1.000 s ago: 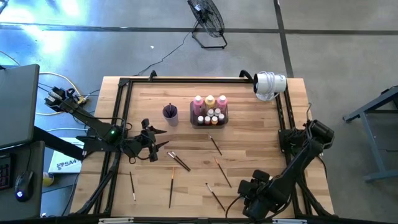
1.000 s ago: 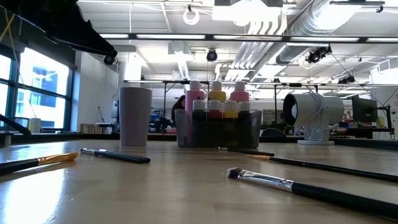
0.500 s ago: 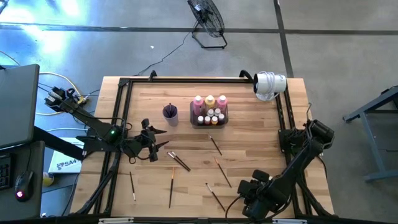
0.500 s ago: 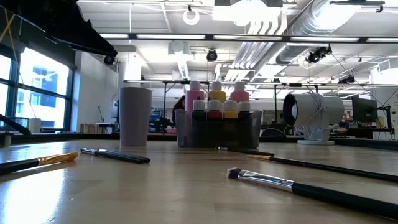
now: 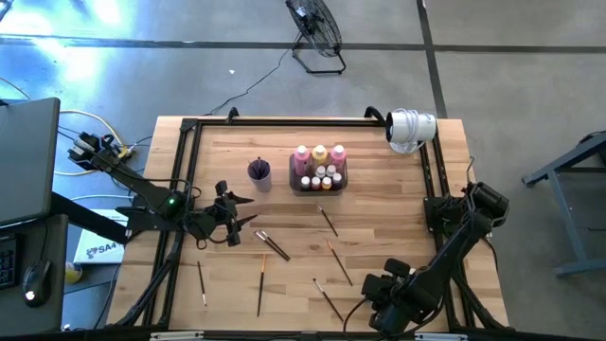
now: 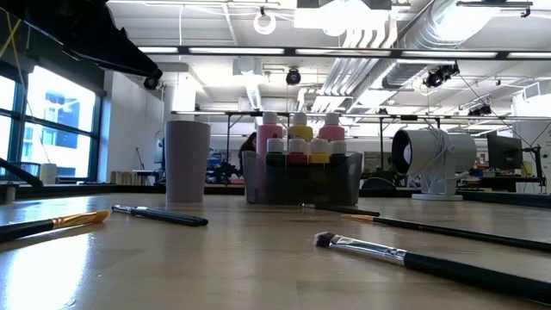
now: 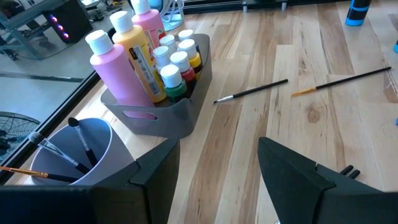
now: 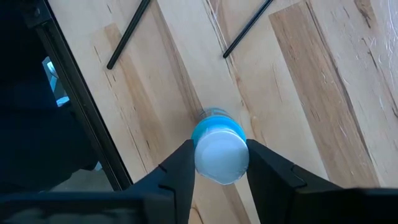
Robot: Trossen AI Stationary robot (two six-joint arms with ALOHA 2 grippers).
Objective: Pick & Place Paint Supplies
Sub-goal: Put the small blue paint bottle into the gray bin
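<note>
A small blue bottle with a white cap (image 8: 219, 149) stands on the wood near the table's near edge, between the fingers of my right gripper (image 8: 221, 158), which is hidden under its own arm (image 5: 398, 294) in the high view. My left gripper (image 7: 217, 149) hangs open and empty over the table's left part (image 5: 242, 210). At the middle back, a dark tray (image 5: 319, 182) holds pink and yellow bottles and tiny capped ones. A purple cup (image 5: 259, 172) beside it holds brushes. Several brushes (image 5: 272, 244) lie loose on the table. My right gripper has the blue bottle pinched between its two fingers at the white cap's opposite sides (image 8: 200, 155). The fingers (image 8: 180, 171) come from above, pointing down. The bottle stands upright with its base on the table.
Two loose brushes (image 8: 127, 34) lie close beyond the blue bottle. A black rail frame (image 5: 185, 189) runs around the table. A white round device (image 5: 410, 128) sits at the far right corner. Loose brushes lie on the wood between the tray and the near edge.
</note>
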